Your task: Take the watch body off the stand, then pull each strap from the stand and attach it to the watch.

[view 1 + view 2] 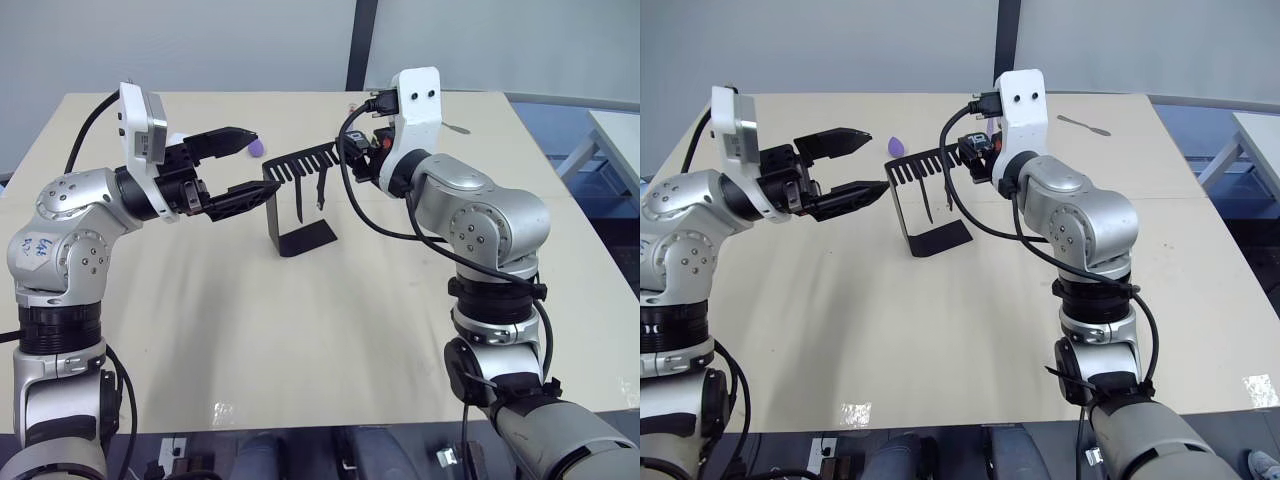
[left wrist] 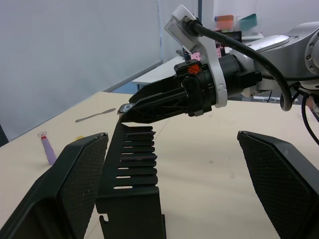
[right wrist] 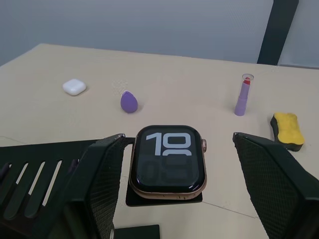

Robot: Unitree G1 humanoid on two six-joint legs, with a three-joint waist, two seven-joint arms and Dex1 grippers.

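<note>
While the left gripper (image 1: 243, 165) hangs with its fingers spread wide just short of the near end of the stand (image 1: 300, 238), nothing sits between those fingers, and the comb-slotted top arm (image 2: 130, 159) runs away from them toward the other hand. Two dark straps (image 1: 308, 196) hang from the slots, below and beyond the left fingers. At the far end of the arm the watch body (image 3: 168, 159) rests on the stand's tip, screen up, and the right gripper (image 3: 172, 191) brackets it with its fingers wide, one on each side and neither touching.

To lift it cleanly, the right fingers should probably close evenly on the case's two sides, then rise straight off the tip so the light stand is not tipped. Beyond the right fingers lie a white case (image 3: 74, 87), a purple drop-shaped piece (image 3: 129, 101), a pale purple tube (image 3: 242, 95) and a yellow block (image 3: 287, 130), all well apart; open worktop (image 1: 300, 340) lies around the stand's base.
</note>
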